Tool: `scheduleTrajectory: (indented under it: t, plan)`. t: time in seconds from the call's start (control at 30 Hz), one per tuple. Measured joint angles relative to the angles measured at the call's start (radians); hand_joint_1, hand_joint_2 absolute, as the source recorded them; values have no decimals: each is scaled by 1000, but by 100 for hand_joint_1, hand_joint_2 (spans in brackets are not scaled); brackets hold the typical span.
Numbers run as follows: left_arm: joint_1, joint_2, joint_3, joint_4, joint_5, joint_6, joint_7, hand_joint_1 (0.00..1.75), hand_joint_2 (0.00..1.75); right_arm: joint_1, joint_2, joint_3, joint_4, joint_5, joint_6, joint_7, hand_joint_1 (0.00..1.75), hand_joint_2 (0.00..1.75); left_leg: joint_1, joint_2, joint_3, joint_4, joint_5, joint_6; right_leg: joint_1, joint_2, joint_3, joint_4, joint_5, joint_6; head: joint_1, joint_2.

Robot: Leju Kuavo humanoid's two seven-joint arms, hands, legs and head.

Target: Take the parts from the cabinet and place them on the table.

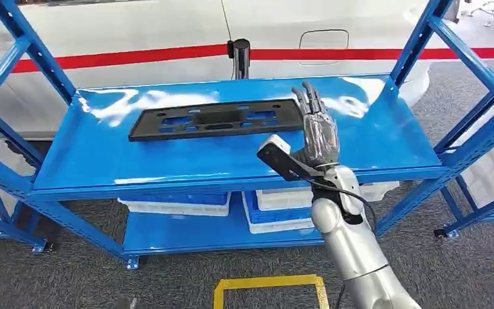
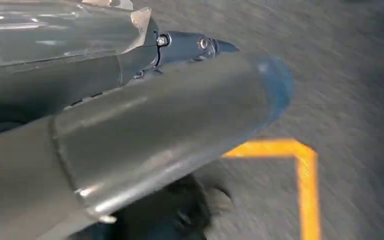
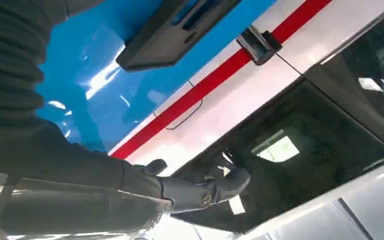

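Note:
A long flat black part with several cut-outs lies across the top shelf of the blue cabinet. My right hand is raised over that shelf just beyond the part's right end, fingers stretched out and apart, holding nothing and not touching the part. In the right wrist view the part's end lies on the blue shelf ahead of my thumb. My left hand hangs low over the grey floor, thumb and a dark finger stretched out, nothing in it.
White and blue bins sit on the lower shelf. Blue uprights and braces flank the shelf. A black post with a red barrier belt and a white vehicle stand behind. Yellow floor lines mark the ground.

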Motion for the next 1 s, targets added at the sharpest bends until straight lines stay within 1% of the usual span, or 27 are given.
scheduleTrajectory:
  t: [0.03,0.07,0.1,0.17,0.2,0.23,0.27,0.3,0.37,0.4,0.43,0.47,0.53,0.57,0.6,0.63,0.67,0.7,0.73,0.77,0.8,0.83,0.87,0.9,0.93,0.97,1.0]
  plan:
    - [9,6,7,3,2,7,9,0,0,-8,3,2,4,0,0,-2,0,175,4,0,2,1,-6,-6,-3,2,3,-2,-3,-6,0,0]
    - [16,14,12,6,3,10,15,0,0,-18,8,5,5,-2,0,-2,0,175,9,2,1,8,-16,-12,-9,5,10,-3,-5,-12,1,0]
    - [21,17,18,7,4,16,20,0,0,-28,11,5,6,-4,0,-3,0,175,9,4,-13,46,-30,-17,-8,4,16,-3,-11,-23,-6,0]
    - [26,20,30,14,12,23,32,0,0,-37,18,11,10,-8,0,-3,0,175,9,4,-103,206,-87,-24,-3,1,29,-3,-22,-39,-5,0]
    - [33,21,32,16,13,28,36,0,0,-36,19,13,14,-10,0,-3,0,175,9,4,-160,291,-108,-26,0,0,36,-3,-29,-43,-5,0]
    - [39,23,35,18,13,30,38,0,0,-35,19,15,17,-10,1,-3,0,175,9,4,-193,325,-102,-26,3,0,43,-3,-34,-45,-5,0]
    - [45,24,39,20,13,30,40,0,0,-35,19,17,21,-11,1,-3,0,175,9,4,-202,312,-73,-23,4,1,50,-3,-40,-45,-5,0]
    - [49,27,43,23,13,31,40,0,0,-36,20,18,23,-11,1,-3,0,175,9,4,-190,260,-29,-18,6,4,59,-3,-45,-45,-5,0]
    - [51,31,49,23,13,32,40,0,0,-37,27,23,23,-11,1,-3,0,175,6,4,-121,86,78,0,9,7,80,-5,-58,-42,-5,0]
    - [50,33,50,23,13,32,39,0,0,-38,28,26,23,-11,1,-3,0,175,1,4,-92,28,88,11,10,7,84,-6,-65,-38,-4,0]
    - [49,34,52,23,12,32,38,0,0,-42,28,28,23,-11,1,-3,0,175,-4,6,-87,19,75,12,19,8,84,-5,-70,-30,-3,0]
    - [49,34,52,23,12,32,36,0,0,-42,28,29,23,-12,1,-3,0,175,-7,5,-89,21,70,14,15,7,84,-7,-73,-25,-4,0]
    - [51,34,52,23,11,32,35,0,0,-42,29,31,23,-11,1,-3,0,175,-12,3,-86,16,65,22,13,6,90,-17,-77,-15,-5,0]
    - [52,33,53,23,10,31,34,0,0,-42,29,31,19,-10,1,-3,0,175,-3,3,-70,-2,71,27,26,3,87,-18,-83,-9,-3,0]
    - [53,31,53,23,8,30,31,0,0,-42,27,31,19,-9,1,-2,0,175,-6,4,-57,-13,71,29,16,-2,81,13,-91,-8,-2,0]
    - [52,31,52,23,7,30,31,0,0,-46,27,32,19,-9,1,-2,0,175,-3,5,-53,-14,67,36,19,-1,47,75,-116,-14,1,0]
    - [51,31,53,23,7,30,31,0,0,-45,26,33,19,-9,1,-2,0,175,-5,4,-48,-13,62,40,15,-1,-1,159,-143,-19,-1,0]
    - [51,31,53,23,5,30,31,0,0,-39,24,34,20,-9,1,-2,0,175,-7,4,-43,-13,57,43,14,-1,-52,238,-161,-19,0,0]
    - [51,31,53,23,2,30,31,0,0,-32,21,34,20,-8,0,1,0,175,-7,2,-38,-13,50,45,12,-1,-92,288,-164,-13,0,0]
    - [52,31,53,23,-1,29,34,0,0,-27,19,34,20,-6,1,4,0,175,-7,0,-31,-12,46,43,12,-1,-103,286,-150,-5,1,0]
    - [53,30,52,24,-8,29,37,0,0,-23,17,35,19,-3,0,5,0,175,-7,-2,-22,-12,38,41,9,-2,-93,239,-115,8,0,0]
    - [53,28,52,24,-11,29,42,0,0,-20,16,35,18,2,0,11,0,175,-6,-3,-13,-10,31,37,7,-2,-65,163,-70,21,1,0]
    - [52,28,52,24,-16,30,48,0,0,-17,16,35,14,5,0,16,0,175,-6,-4,-4,-7,22,33,2,-3,-29,68,-21,32,1,0]
    - [52,28,51,24,-19,31,52,0,0,-15,16,36,13,10,0,18,0,175,-8,-5,-3,-3,13,26,0,-7,-10,1,6,31,3,0]
    - [50,29,51,25,-21,34,57,0,0,-13,19,37,11,14,2,22,0,175,-17,-6,-2,4,1,18,6,-4,7,-3,1,16,2,0]
    - [50,29,51,25,-22,37,62,0,0,-7,19,37,8,19,2,26,0,175,-14,-5,0,4,0,15,5,-3,5,-1,0,1,0,0]
    - [50,28,51,26,-24,39,66,0,0,-3,19,37,5,21,3,29,0,175,-11,-5,2,3,-2,12,10,-2,5,0,-4,-7,0,0]
